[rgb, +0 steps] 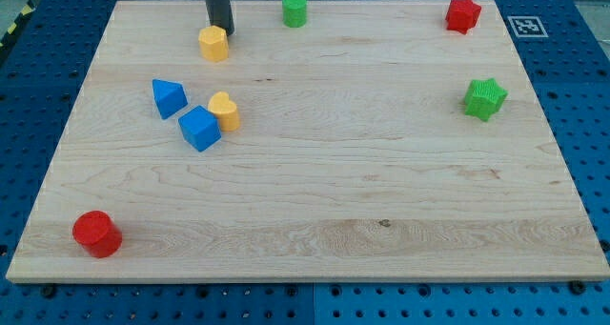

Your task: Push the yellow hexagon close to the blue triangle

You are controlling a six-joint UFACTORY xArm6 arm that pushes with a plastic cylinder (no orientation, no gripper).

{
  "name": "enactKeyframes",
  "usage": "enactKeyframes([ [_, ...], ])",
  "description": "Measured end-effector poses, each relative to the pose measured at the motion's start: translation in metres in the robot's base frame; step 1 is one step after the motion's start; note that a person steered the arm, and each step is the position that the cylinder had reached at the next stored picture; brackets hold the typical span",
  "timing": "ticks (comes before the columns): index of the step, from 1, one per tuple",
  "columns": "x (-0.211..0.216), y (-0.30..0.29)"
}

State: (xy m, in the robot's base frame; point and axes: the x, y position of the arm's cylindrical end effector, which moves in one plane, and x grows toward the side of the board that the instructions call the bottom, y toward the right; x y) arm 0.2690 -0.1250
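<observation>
The yellow hexagon (pixel 214 43) sits near the view's top left of the wooden board (pixel 315 172). My tip (pixel 228 30) is just above and to the right of it, touching or nearly touching its upper right edge. The blue triangle (pixel 168 97) lies below and to the left of the hexagon, about a block's width and a half away.
A blue cube (pixel 199 128) and a yellow heart-shaped block (pixel 225 111) sit together right of the triangle. A green cylinder (pixel 294 10) stands at the top, a red star (pixel 463 14) top right, a green star (pixel 484 98) right, a red cylinder (pixel 96 233) bottom left.
</observation>
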Motion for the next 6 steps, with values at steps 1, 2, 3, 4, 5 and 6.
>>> enactKeyframes([
  [1, 0.021, 0.0],
  [2, 0.037, 0.0],
  [3, 0.051, 0.0],
  [4, 0.064, 0.0],
  [5, 0.074, 0.0],
  [6, 0.077, 0.0],
])
